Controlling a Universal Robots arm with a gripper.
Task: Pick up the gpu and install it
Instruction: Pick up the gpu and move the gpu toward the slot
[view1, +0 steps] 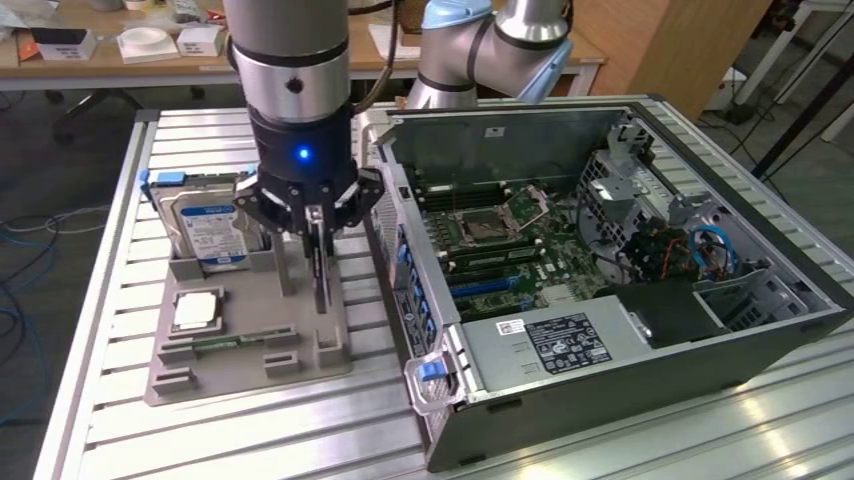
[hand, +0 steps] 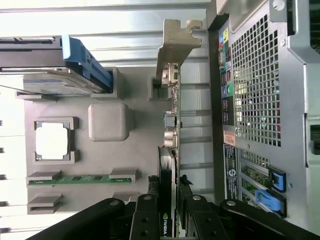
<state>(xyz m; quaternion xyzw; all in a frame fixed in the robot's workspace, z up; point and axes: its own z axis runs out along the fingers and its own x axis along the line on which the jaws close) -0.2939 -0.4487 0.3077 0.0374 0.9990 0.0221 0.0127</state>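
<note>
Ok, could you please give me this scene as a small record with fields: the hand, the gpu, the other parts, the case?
hand: low over the tray, shut on gpu
gpu: upright above the tray, held between the fingers, not yet in the case
tray: grey, on the table, at the exterior view's left of the case
other parts in tray: hard drive standing, cpu flat, memory stick flat
case: lying open, motherboard visible

The tool (hand: 170, 199) clamps the gpu (hand: 171, 125), which hangs on edge above the grey tray (hand: 144, 156) beside the computer case (hand: 260, 85).
</note>
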